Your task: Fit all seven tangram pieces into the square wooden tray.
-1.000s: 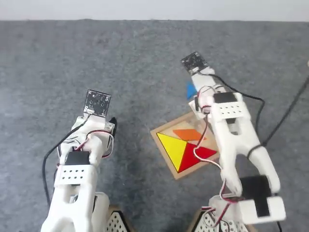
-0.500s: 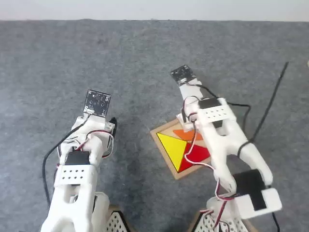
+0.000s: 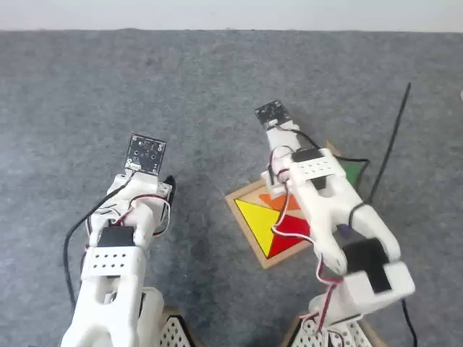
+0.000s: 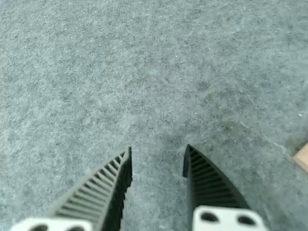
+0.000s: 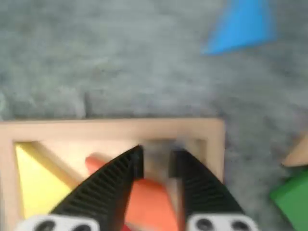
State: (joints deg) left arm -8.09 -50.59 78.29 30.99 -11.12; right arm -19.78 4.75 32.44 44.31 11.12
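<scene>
The square wooden tray (image 3: 246, 214) (image 5: 120, 126) lies between the arms, holding a yellow triangle (image 3: 260, 217) (image 5: 29, 185), a red triangle (image 3: 295, 228) and an orange piece (image 3: 273, 199) (image 5: 150, 195). My right gripper (image 5: 156, 156) hangs over the tray's inner corner, just above the orange piece, its fingers a narrow gap apart with nothing between them. A blue triangle (image 5: 240, 26) lies on the carpet beyond the tray. A green piece (image 3: 352, 172) (image 5: 291, 197) rests beside the tray. My left gripper (image 4: 156, 156) stands open over bare carpet, left of the tray.
Grey carpet covers the whole table. A tan piece (image 5: 298, 153) pokes in near the green one. A black cable (image 3: 387, 155) arcs up from the right arm. The right arm (image 3: 325, 202) covers much of the tray's right half.
The right arm has swung left and drawn back from the blue triangle to above the tray, uncovering the green piece. The left arm has stayed still.
</scene>
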